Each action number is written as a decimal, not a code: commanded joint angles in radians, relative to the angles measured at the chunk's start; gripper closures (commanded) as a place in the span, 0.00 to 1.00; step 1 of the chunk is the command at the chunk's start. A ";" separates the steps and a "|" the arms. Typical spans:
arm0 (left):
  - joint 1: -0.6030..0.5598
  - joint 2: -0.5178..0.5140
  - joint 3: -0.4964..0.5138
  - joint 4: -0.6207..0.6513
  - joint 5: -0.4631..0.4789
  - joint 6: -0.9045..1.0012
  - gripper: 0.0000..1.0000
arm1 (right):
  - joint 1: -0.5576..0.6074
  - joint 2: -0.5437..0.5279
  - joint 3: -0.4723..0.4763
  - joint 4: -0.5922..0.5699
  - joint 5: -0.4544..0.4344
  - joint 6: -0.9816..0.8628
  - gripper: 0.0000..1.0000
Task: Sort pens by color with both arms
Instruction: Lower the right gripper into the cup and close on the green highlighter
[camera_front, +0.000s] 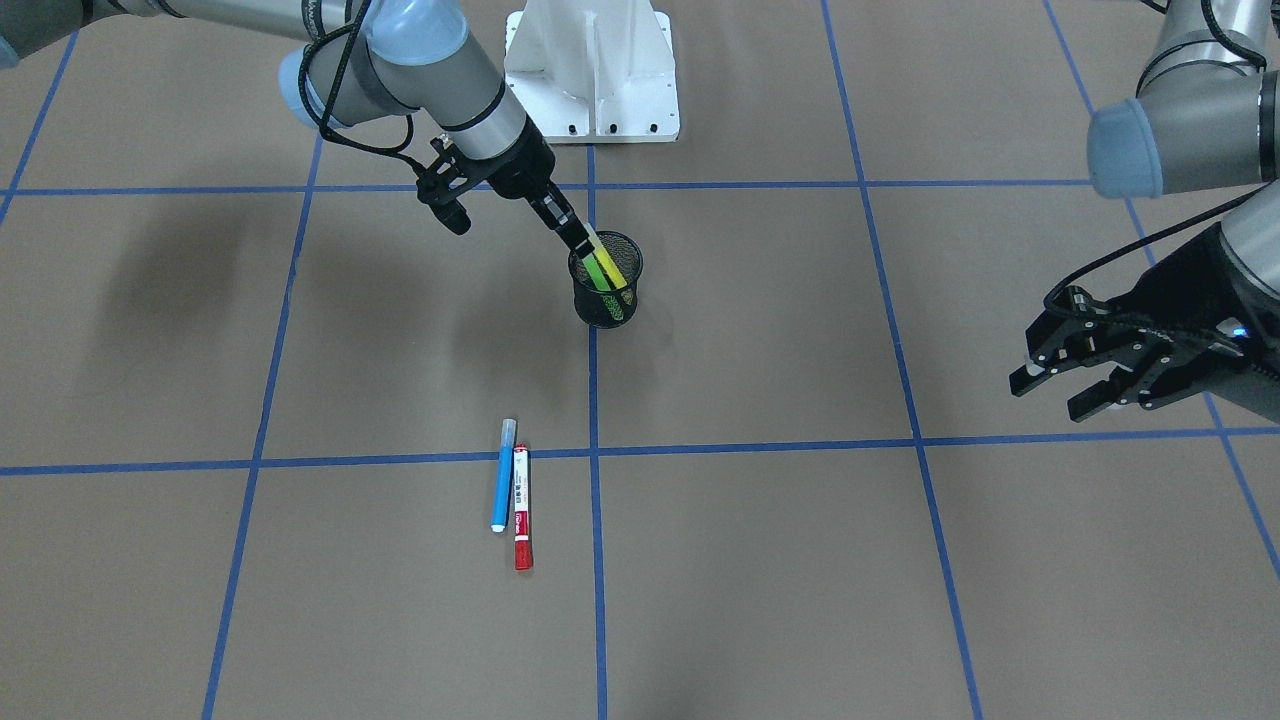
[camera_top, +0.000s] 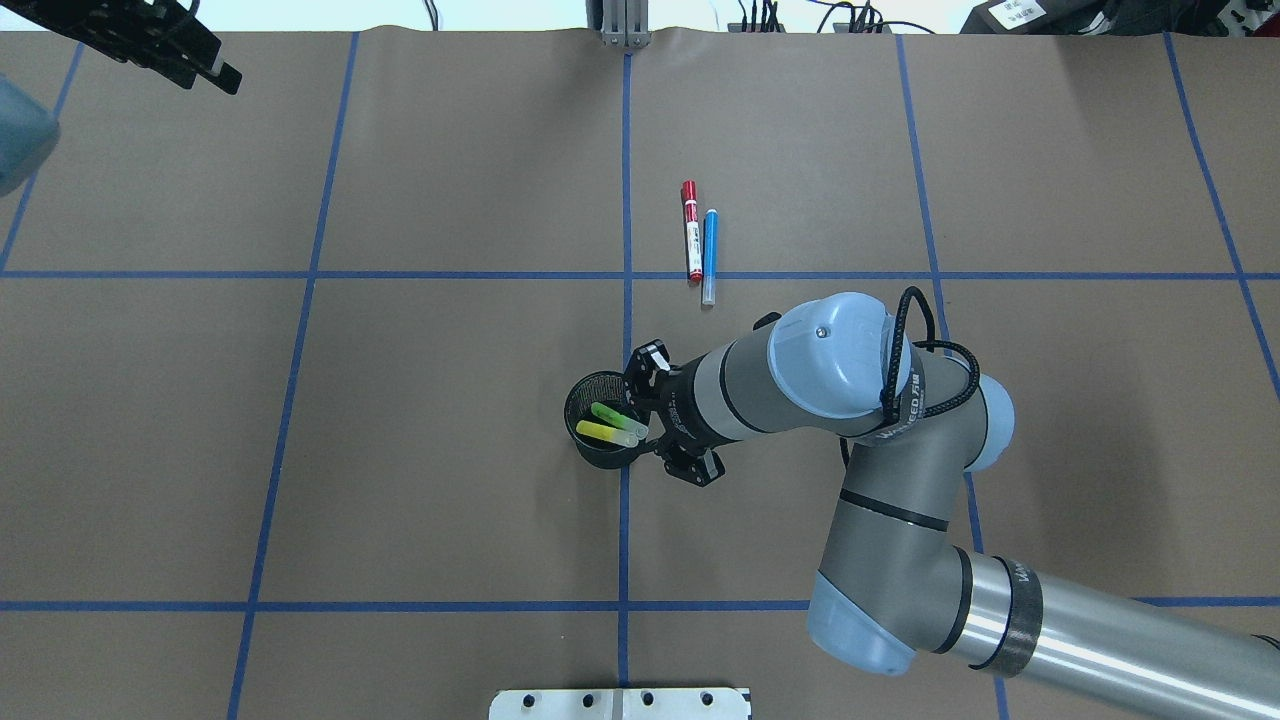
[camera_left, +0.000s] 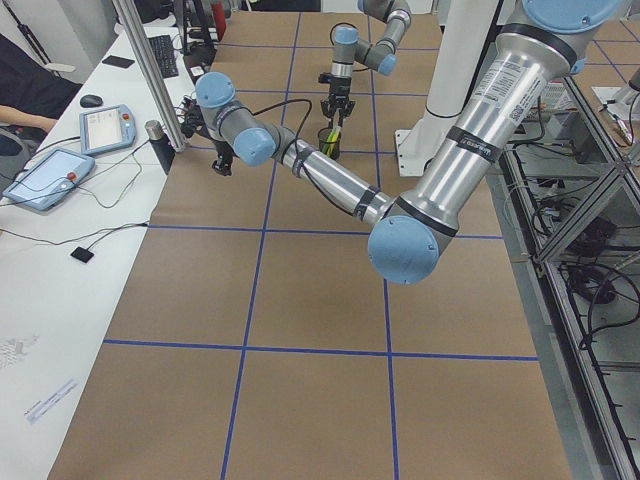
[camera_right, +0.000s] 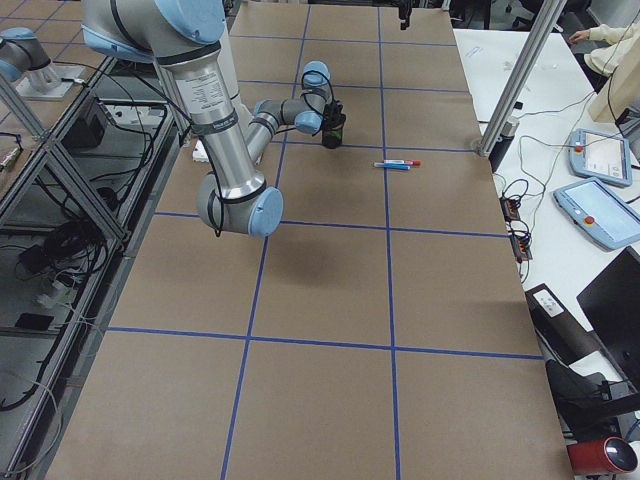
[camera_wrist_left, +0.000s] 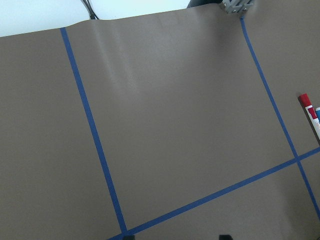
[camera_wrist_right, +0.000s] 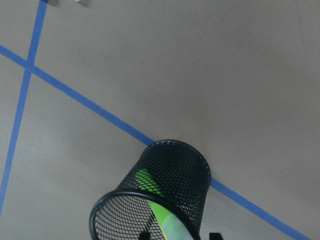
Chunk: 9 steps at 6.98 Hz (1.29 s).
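A green pen (camera_front: 598, 272) and a yellow pen (camera_front: 614, 262) lean in the black mesh cup (camera_front: 607, 305) near the table's middle, pale caps upward. My right gripper (camera_front: 580, 240) reaches down at a slant to the cup's rim. In the right wrist view its fingers stand on either side of the green pen's cap (camera_wrist_right: 175, 227), still part open but closing. The blue pen (camera_front: 502, 477) and red pen (camera_front: 521, 505) lie side by side on the brown paper, away from both arms. My left gripper (camera_front: 1060, 385) hovers open and empty far off to the side.
The white pedestal (camera_front: 590, 70) stands at the robot's edge of the table. Blue tape lines divide the brown paper into squares. A white desk (camera_right: 560, 90) with tablets and cables runs along the far side, where a person's sleeve shows.
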 joint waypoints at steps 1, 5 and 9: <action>0.000 0.001 -0.005 0.001 0.000 0.000 0.35 | 0.001 -0.007 0.000 0.001 0.000 -0.002 0.53; 0.000 0.001 -0.005 0.000 0.000 0.000 0.35 | 0.001 -0.007 0.006 0.007 0.002 0.002 0.66; 0.002 0.003 -0.005 0.000 0.001 0.000 0.35 | 0.003 -0.008 0.006 0.007 0.002 0.007 0.76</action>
